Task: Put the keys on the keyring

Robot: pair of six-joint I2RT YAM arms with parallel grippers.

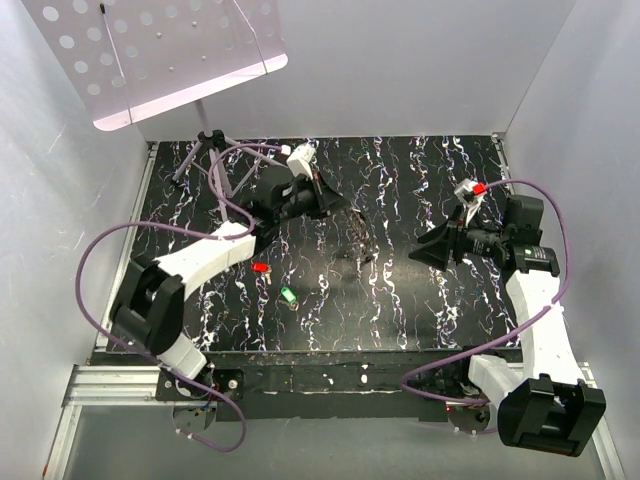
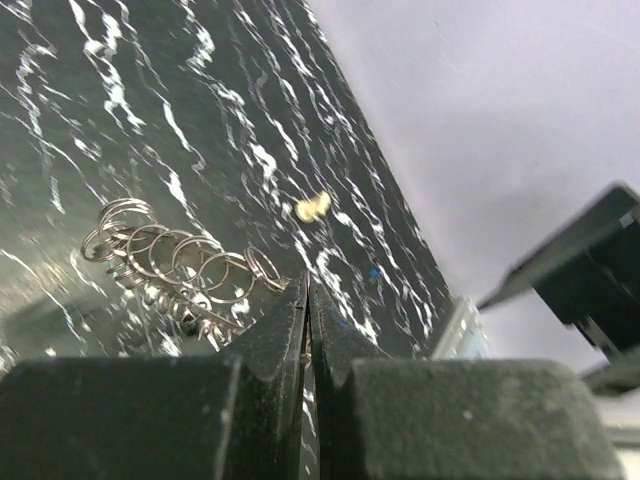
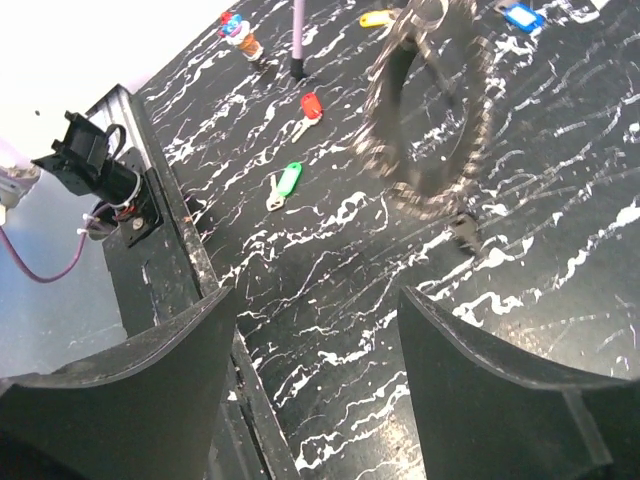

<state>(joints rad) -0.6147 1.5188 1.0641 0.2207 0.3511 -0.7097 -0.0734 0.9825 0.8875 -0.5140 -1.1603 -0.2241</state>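
Note:
My left gripper (image 1: pixel 338 213) (image 2: pixel 308 285) is shut on the keyring (image 1: pixel 359 241) and holds it off the table. The keyring is a silvery toothed ring that also shows in the right wrist view (image 3: pixel 430 110), upright and blurred; in the left wrist view its small wire loops (image 2: pixel 180 265) fan out left of the fingertips. A red key (image 1: pixel 261 267) (image 3: pixel 310 108) and a green key (image 1: pixel 289 296) (image 3: pixel 287 183) lie on the black table, left of the ring. A yellow key (image 3: pixel 376 18) and a blue key (image 3: pixel 521 16) lie farther off. My right gripper (image 1: pixel 415 255) (image 3: pixel 315 295) is open and empty, right of the ring.
A music stand (image 1: pixel 160 55) stands at the back left, its purple leg (image 3: pixel 298 40) near the yellow key. A small multicoloured figure (image 3: pixel 245 35) stands by it. A small pale yellow object (image 2: pixel 313 207) lies beyond the ring. The table's front edge (image 3: pixel 190 260) is near my right gripper.

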